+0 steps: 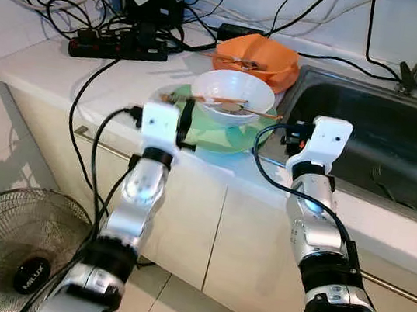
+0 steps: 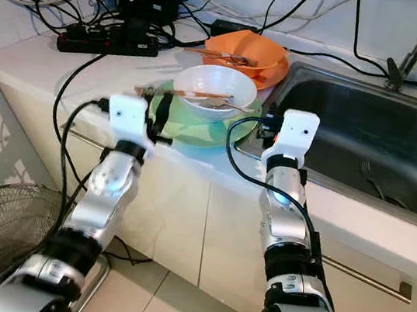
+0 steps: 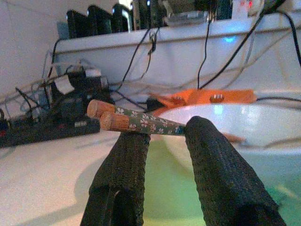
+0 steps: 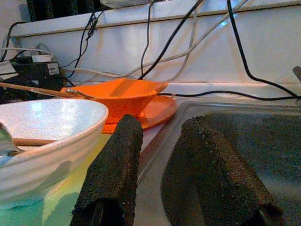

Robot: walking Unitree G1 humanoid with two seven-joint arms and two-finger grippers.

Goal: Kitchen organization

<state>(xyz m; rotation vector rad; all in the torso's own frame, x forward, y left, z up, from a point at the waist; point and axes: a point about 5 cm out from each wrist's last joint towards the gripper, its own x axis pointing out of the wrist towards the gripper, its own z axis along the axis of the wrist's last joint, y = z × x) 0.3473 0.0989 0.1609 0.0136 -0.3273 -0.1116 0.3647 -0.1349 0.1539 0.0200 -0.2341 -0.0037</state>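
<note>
On the left of the white counter [image 1: 56, 70] sits a black power strip with tangled black cables [image 1: 119, 45], well apart from the dishes. Next comes the left gripper [image 3: 162, 136], reaching out from the silver arm to the near left rim of the flat green plate [image 1: 230, 140]. Its two black fingers [image 3: 124, 165] are open, with a gap between them. A pair of wooden chopsticks with a green flowered pattern [image 3: 141, 123] lies just in front of the fingertips, and the round butt ends point toward the power strip side. The sticks run sideways across the gap, and their other ends rest in the white round bowl [image 1: 233, 95] that stands on the green plate. So the left gripper looks like the nearer one for picking up the chopsticks. I think it has to close across the sticks, not along them. Behind the white bowl is an orange bowl on an orange plate [image 1: 258, 57], with more utensils in it. The right gripper [image 4: 160, 150] is held between the green plate and the steel sink [image 1: 375, 142], right at the sink's edge. Its fingers are apart too and hold nothing.
</note>
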